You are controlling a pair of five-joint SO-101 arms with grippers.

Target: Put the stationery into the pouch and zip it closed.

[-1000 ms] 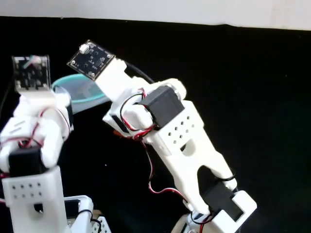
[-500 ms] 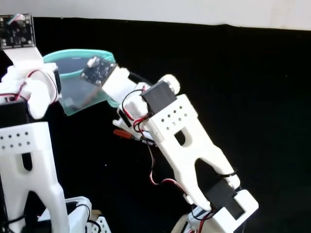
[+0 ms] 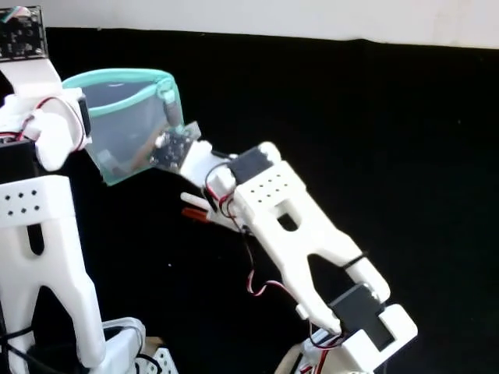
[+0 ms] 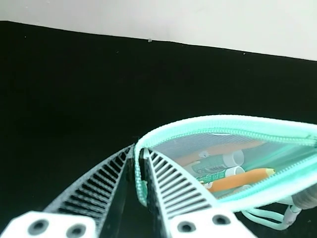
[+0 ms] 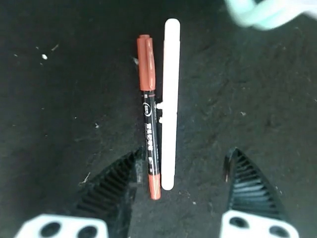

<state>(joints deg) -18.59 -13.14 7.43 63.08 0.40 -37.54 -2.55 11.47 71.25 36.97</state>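
The left gripper (image 4: 140, 173) has its jaws pressed together on the teal zipper edge of the pouch (image 4: 233, 148), at one end of the mouth, and holds it up off the black table (image 5: 59, 99). From that pinch the mouth bows open away from the jaws, probably so the gap is wide enough for more to be dropped in. Inside, beyond the jaw tips, lie an orange pencil (image 4: 242, 177) and a few other pens. One has a green patch with print too small to read.

The right gripper (image 5: 184, 153) hangs over the table with its jaws spread and nothing in them. A red pen (image 5: 148, 114) and a white pen (image 5: 169, 99) lie side by side, touching, and run lengthwise away from the jaws. Their near ends sit between the fingertips, the red one just beside one jaw. This looks like a line-up for a grasp across the barrels. The red pen's dark barrel carries white print that cannot be made out.

The zip is not yet closed, and these two pens are outside the pouch.
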